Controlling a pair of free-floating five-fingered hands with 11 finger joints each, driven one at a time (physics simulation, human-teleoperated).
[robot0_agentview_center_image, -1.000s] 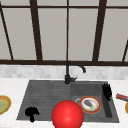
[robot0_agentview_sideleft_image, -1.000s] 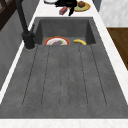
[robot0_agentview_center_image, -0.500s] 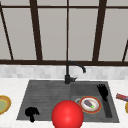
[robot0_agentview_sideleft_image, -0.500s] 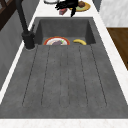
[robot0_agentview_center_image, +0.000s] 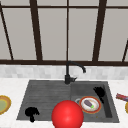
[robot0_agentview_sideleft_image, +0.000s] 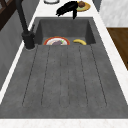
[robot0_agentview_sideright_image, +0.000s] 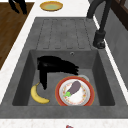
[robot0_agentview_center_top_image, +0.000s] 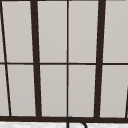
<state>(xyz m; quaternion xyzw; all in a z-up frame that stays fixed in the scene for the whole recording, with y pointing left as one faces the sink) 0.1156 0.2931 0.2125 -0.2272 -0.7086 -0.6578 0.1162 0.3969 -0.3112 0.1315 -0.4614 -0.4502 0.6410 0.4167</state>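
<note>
At far left on the white counter sits a yellow-rimmed shallow dish with a green centre (robot0_agentview_center_image: 3, 104). The left hand (robot0_agentview_center_image: 31, 113) hangs over the front left edge of the grey ribbed drainboard (robot0_agentview_center_image: 42, 96), fingers loosely curled, holding nothing. A large glossy red ball (robot0_agentview_center_image: 67, 115) stands at centre front. Behind it rises the black curved tap (robot0_agentview_center_image: 71, 72). In the sink basin (robot0_agentview_sideright_image: 35, 60) lie a curved yellow banana (robot0_agentview_sideright_image: 37, 95) and, beside it, a red-rimmed white round plate (robot0_agentview_sideright_image: 75, 93) bearing a dark purple eggplant (robot0_agentview_sideright_image: 74, 87). The right hand (robot0_agentview_sideright_image: 56, 66) hovers well above the sink basin, clear of the plate and the banana, fingers extended towards the plate, thumb hanging down. Judgement: the plate is stiff, smooth, breakable, and best taken at the rim; the eggplant is light, slick, liable to roll.
</note>
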